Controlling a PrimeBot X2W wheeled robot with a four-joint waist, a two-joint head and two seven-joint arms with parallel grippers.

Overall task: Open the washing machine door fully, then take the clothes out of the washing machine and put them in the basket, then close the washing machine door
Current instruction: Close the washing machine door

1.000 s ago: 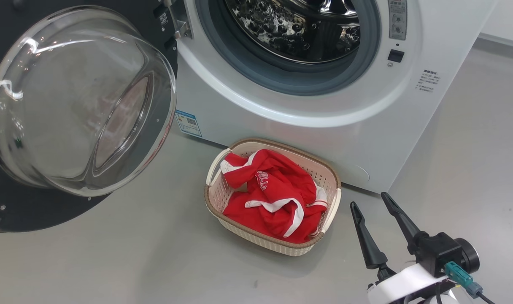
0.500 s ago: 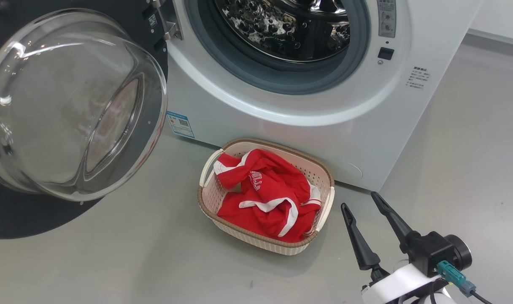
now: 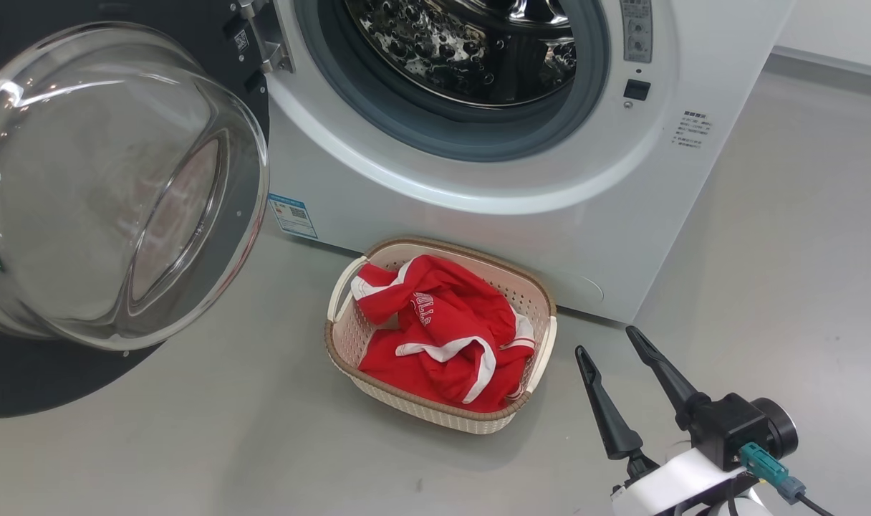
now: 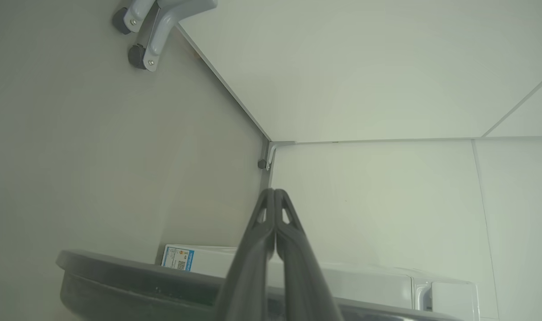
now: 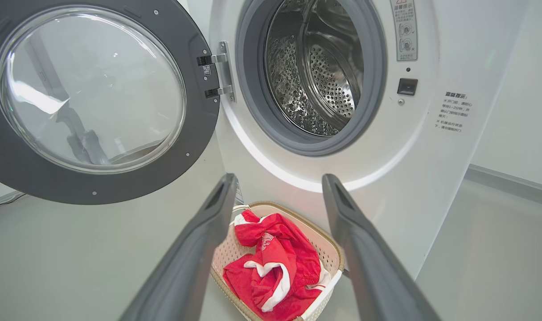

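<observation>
My right pincer (image 3: 605,341) stands wide open, and between its two dark fingers there is nothing. It is low at the near right, above the grey floor (image 3: 192,444), and its tips point away from me toward the washing machine (image 3: 478,222). Just to the left of it, near but not touching, is the basket (image 3: 435,410), cream with a brown woven-look rim. It sits on the floor, close in front of the white front of the machine. The clothes (image 3: 435,337), red with white stripes and a few small white letters, lie crumpled inside the basket and fill most of it. Farther away, the round mouth of the machine is open, so I see the grey rubber gasket (image 3: 478,143) and, behind it, the steel perforated drum (image 3: 450,43). The washing machine door (image 3: 120,186) is swung out to the left on its hinge (image 3: 267,54), and its bulging glass bowl is turned toward me. A small blue sticker (image 3: 292,213) is at the low left corner of the machine front, between the door and the basket. My left pincer (image 4: 274,191) is completely closed, its two fingers pressed together with nothing held. In the left wrist view it points toward a corner of pale walls, and a dark curved rim shows under its fingers.
</observation>
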